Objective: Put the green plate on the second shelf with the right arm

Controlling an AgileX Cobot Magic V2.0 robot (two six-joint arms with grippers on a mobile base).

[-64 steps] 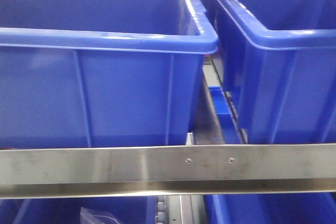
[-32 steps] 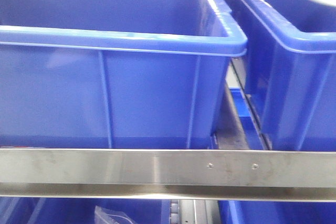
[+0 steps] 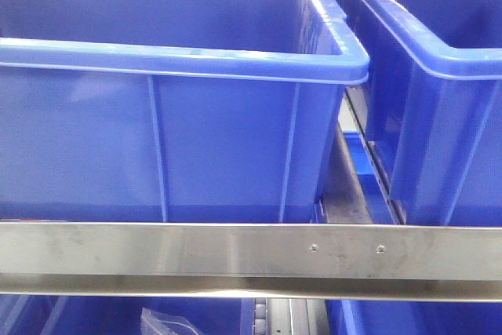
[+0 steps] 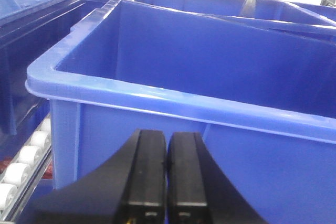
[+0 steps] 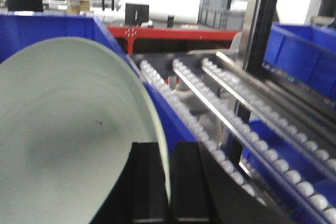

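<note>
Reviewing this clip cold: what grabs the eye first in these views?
In the right wrist view the pale green plate fills the left half, its rim pinched in the right gripper. Elsewhere it is all blue bins behind a steel shelf rail, with the left gripper shut and empty before one.

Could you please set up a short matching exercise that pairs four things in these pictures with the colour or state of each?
Things:
1. plate
2. left gripper
3. shelf rail
4. bin

Descriptions:
A. blue plastic
B. shut, holding nothing
C. pale green, pinched at its rim by the right gripper
D. bare shiny metal

Pairs: 1-C, 2-B, 3-D, 4-A
</note>
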